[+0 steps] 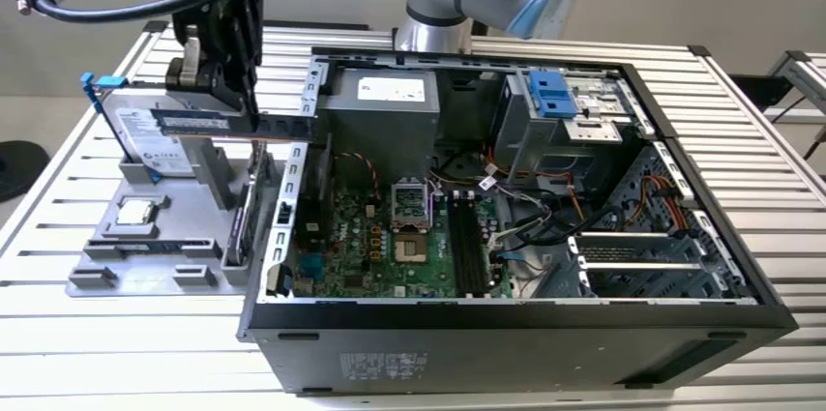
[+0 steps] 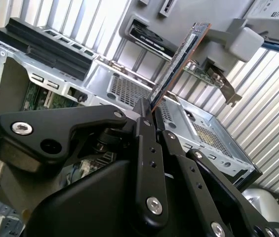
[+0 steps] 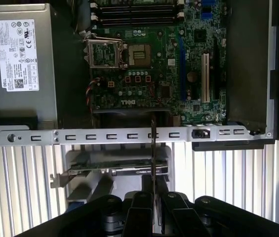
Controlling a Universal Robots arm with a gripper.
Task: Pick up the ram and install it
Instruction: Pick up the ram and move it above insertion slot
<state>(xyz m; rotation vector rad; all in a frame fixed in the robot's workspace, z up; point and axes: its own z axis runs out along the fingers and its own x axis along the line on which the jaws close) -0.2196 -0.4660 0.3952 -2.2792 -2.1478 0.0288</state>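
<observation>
Exterior view places the ram (image 1: pixel 200 122) in the air, level and on edge, clamped in the tool (image 1: pixel 226 100) above the side of the grey fixture (image 1: pixel 155 258) nearest the computer case (image 1: pixel 516 334). In the second wrist view the two fingers (image 2: pixel 148 158) are clenched on the board's flat faces at one long edge, and the rest of the stick juts out beyond them.

The ram looks light, thin and stiff, yet fragile. The chips on its faces and the contact strip along its free long edge should not be pinched or knocked. The hold on the opposite edge, roughly mid-length, therefore seems the sound one. So narrow a pinch may still let the long stick pivot if an end catches.

The fixture stands toward the edge of the tabletop (image 1: pixel 130 358) on the exterior view's left. It carries an upright hard drive (image 1: pixel 139 135), a small square CPU chip (image 1: pixel 139 214) lying flat, and an expansion card (image 3: pixel 114 167) set on edge. Just beside it, the open case holds the motherboard (image 3: pixel 149 79), whose long memory slots (image 1: pixel 467 251) appear empty, and a power supply (image 3: pixel 18 59).
</observation>
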